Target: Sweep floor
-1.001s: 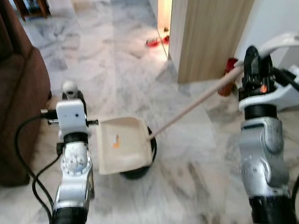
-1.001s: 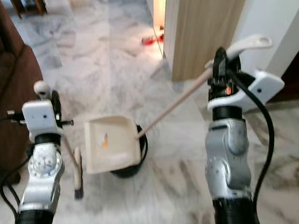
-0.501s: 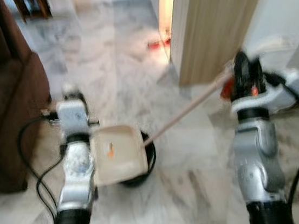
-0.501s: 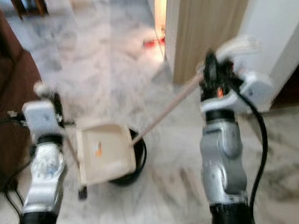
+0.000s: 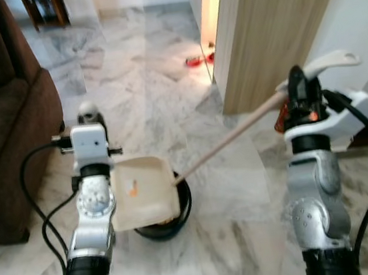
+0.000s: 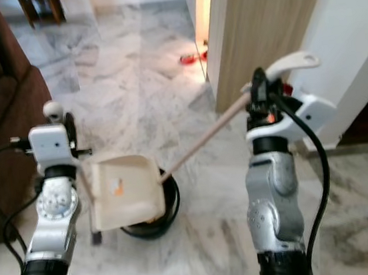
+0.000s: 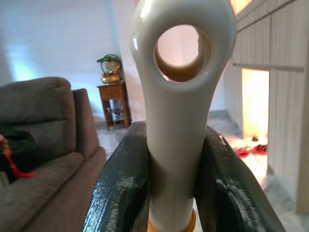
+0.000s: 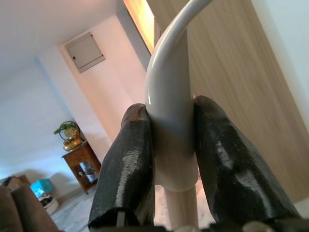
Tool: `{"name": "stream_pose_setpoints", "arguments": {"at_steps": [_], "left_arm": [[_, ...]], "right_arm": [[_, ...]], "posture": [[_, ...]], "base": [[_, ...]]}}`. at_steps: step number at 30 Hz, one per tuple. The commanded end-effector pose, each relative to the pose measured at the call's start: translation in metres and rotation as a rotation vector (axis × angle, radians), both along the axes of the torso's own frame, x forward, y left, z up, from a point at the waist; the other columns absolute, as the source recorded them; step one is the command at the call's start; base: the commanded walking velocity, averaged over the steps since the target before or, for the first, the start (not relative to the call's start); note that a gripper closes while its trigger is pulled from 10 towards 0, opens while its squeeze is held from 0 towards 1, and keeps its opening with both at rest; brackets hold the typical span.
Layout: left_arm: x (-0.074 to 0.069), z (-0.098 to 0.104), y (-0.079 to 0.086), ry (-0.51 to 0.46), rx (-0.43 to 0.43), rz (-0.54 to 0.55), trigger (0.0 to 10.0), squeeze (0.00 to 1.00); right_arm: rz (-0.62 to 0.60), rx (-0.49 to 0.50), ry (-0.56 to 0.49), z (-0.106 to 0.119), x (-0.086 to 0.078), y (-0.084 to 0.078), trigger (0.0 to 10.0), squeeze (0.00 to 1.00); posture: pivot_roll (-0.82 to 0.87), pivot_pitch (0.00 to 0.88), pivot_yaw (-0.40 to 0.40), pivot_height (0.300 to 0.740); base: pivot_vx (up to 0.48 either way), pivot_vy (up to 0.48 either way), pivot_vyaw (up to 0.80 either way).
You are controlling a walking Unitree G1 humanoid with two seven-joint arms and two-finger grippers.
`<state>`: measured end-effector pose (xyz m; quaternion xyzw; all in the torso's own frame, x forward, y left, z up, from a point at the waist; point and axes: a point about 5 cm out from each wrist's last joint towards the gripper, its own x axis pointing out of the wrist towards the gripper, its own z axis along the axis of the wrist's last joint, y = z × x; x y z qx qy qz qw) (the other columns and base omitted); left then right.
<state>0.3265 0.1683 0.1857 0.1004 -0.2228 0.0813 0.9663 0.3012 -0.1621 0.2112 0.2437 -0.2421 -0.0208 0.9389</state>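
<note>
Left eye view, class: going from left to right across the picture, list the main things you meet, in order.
Brown sofa → left gripper → cream dustpan → long wooden handle → right gripper

Grey-veined marble floor (image 5: pixel 163 79) fills the middle of the frame. A brown sofa (image 5: pixel 7 119) stands along the left edge. At upper right a wood-panelled wall (image 5: pixel 272 33) meets a white wall (image 5: pixel 364 15), and warm light (image 5: pixel 211 0) spills from a gap beside the panel. Something red (image 5: pixel 195 61), perhaps slippers, lies on the floor in that glow. A small wooden table (image 5: pixel 44 7) stands at the upper left, with a plant (image 7: pixel 112 60) on it
</note>
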Motion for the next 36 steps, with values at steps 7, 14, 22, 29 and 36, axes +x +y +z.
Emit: {"name": "stream_pose_setpoints", "arguments": {"at_steps": [7,14,22,29,36], "left_arm": [[-0.001,0.01,0.003,-0.041,0.018,0.008,10.0,0.0],[-0.002,0.009,0.004,-0.038,0.017,0.015,10.0,0.0],[-0.002,0.01,0.004,-0.039,0.017,0.015,10.0,0.0],[-0.003,0.009,0.005,-0.037,0.019,0.02,10.0,0.0],[-0.002,0.009,0.006,-0.037,0.021,0.023,10.0,0.0]], "right_arm": [[0.034,0.027,-0.079,0.019,-0.003,0.01,10.0,0.0],[0.08,0.012,-0.075,0.019,-0.006,0.023,10.0,0.0],[0.088,0.014,-0.075,0.019,-0.007,0.025,10.0,0.0],[0.093,0.015,-0.07,0.019,-0.008,0.027,10.0,0.0],[0.106,-0.012,-0.087,0.023,-0.009,0.033,10.0,0.0]], "posture": [[0.1,0.086,-0.052,0.74],[0.1,0.092,-0.055,0.74],[0.1,0.093,-0.055,0.74],[0.1,0.096,-0.055,0.74],[0.1,0.096,-0.056,0.74]], "base": [[0.288,0.0,0.0],[0.286,0.0,0.0],[0.286,0.0,0.0],[0.286,0.0,0.0],[0.275,0.0,0.0]]}}
